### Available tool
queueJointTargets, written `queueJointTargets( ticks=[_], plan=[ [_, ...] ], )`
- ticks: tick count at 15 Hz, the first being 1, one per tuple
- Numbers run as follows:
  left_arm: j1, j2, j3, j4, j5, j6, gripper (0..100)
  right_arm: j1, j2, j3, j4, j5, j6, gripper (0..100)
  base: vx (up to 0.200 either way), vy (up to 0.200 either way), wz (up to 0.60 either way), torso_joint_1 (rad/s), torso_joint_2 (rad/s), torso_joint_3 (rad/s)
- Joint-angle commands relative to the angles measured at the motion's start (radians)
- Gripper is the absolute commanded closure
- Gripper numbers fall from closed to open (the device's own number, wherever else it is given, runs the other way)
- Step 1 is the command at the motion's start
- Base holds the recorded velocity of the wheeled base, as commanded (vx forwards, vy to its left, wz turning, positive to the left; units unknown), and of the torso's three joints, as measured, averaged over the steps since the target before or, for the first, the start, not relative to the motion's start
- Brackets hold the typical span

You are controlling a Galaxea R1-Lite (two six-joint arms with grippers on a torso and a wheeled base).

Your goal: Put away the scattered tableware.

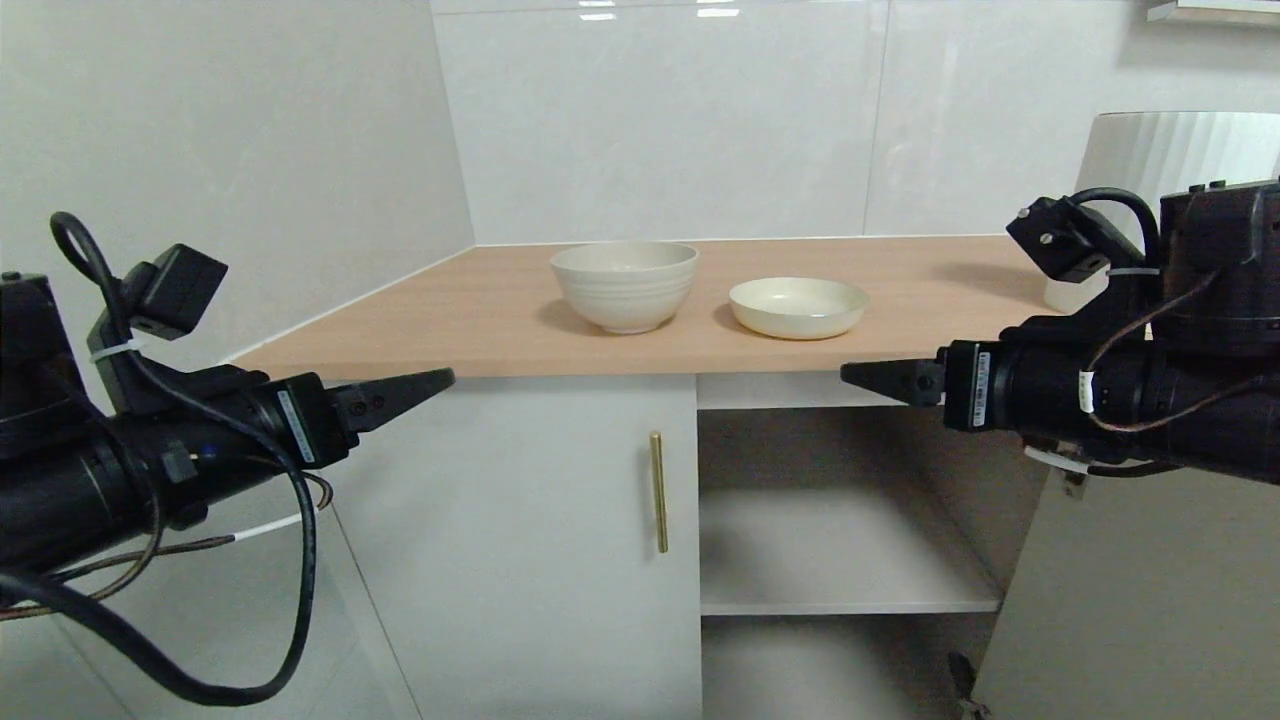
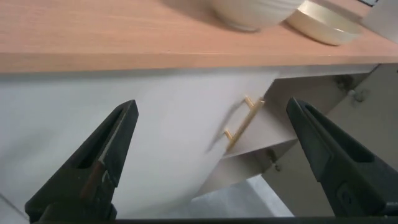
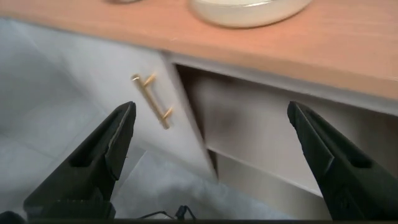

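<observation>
On counter (image 1: 450, 320), bowl (image 1: 624, 285) beside dish (image 1: 798, 307), left claw (image 2: 211, 104), right claw (image 3: 210, 107) open.

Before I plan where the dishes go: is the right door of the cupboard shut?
No, the right door is swung open, so the shelf inside shows, while the left door is shut.

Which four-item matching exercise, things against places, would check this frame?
Things:
1. deep cream ribbed bowl
2. shallow cream dish
3. slim brass bar handle
4. white shelf board
Places:
A. inside the open cabinet compartment
B. on the wooden counter, above the closed white door
C. on the counter, above the open compartment
D. upright on the closed door
Pairs: 1-B; 2-C; 3-D; 4-A.
</observation>
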Motion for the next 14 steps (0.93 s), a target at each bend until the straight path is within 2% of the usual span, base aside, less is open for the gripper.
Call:
queueJointTargets(
  ticks=[1, 4, 8, 11, 14],
  plan=[
    [0.000, 0.001, 0.001, -0.002, -0.010, 0.000, 0, 0.001, -0.007, 0.001, -0.001, 0.001, 0.000, 0, 0.000, 0.000, 0.00, 0.000, 0.00, 0.000],
    [0.000, -0.002, 0.001, -0.001, -0.015, 0.000, 0, 0.001, -0.006, 0.001, -0.001, 0.001, -0.004, 0, 0.000, 0.000, 0.00, 0.000, 0.00, 0.000],
    [-0.006, 0.012, 0.001, -0.001, -0.027, 0.000, 0, 0.001, -0.001, 0.001, -0.001, -0.001, -0.004, 0, 0.000, 0.000, 0.00, 0.055, -0.22, -0.218],
    [-0.009, 0.041, 0.000, 0.003, -0.058, 0.000, 0, -0.001, 0.004, 0.001, -0.001, -0.001, -0.004, 0, 0.000, 0.000, 0.00, 0.183, -0.51, -0.294],
    [-0.046, 0.075, -0.011, 0.042, -0.061, 0.000, 0, -0.002, 0.011, 0.003, -0.001, -0.002, -0.005, 0, 0.000, 0.000, 0.00, 0.176, -0.47, -0.289]
  ],
)
